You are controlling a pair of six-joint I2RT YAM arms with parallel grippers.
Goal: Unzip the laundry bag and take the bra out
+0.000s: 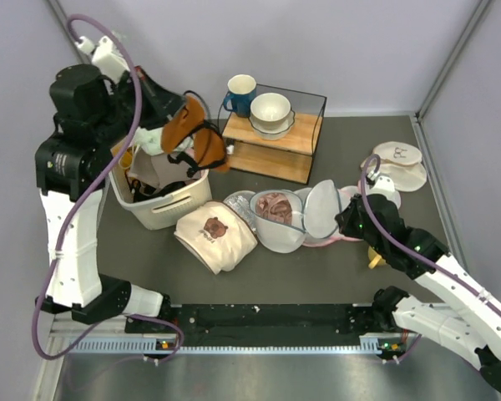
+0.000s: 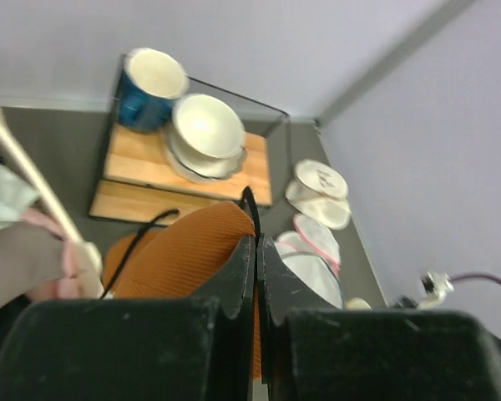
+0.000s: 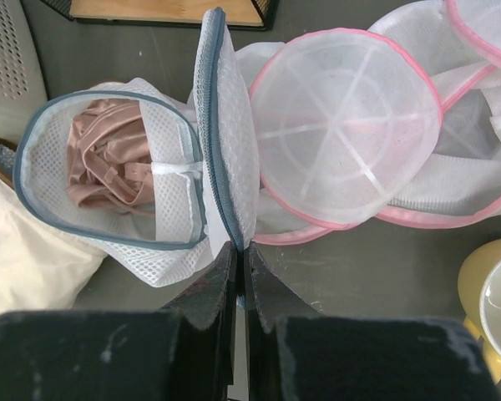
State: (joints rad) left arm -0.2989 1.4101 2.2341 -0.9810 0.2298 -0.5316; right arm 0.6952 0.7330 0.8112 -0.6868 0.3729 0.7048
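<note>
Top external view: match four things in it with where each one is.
1 bra
2 orange garment
3 blue mug
4 bear-print cloth

A on the wooden shelf
B held up by the left gripper
C inside the open laundry bag
D on the table beside the white basket

Pairs: 1-C, 2-B, 3-A, 4-D

The bra (image 3: pixel 108 163) (bunched up) lies half hidden.
</note>
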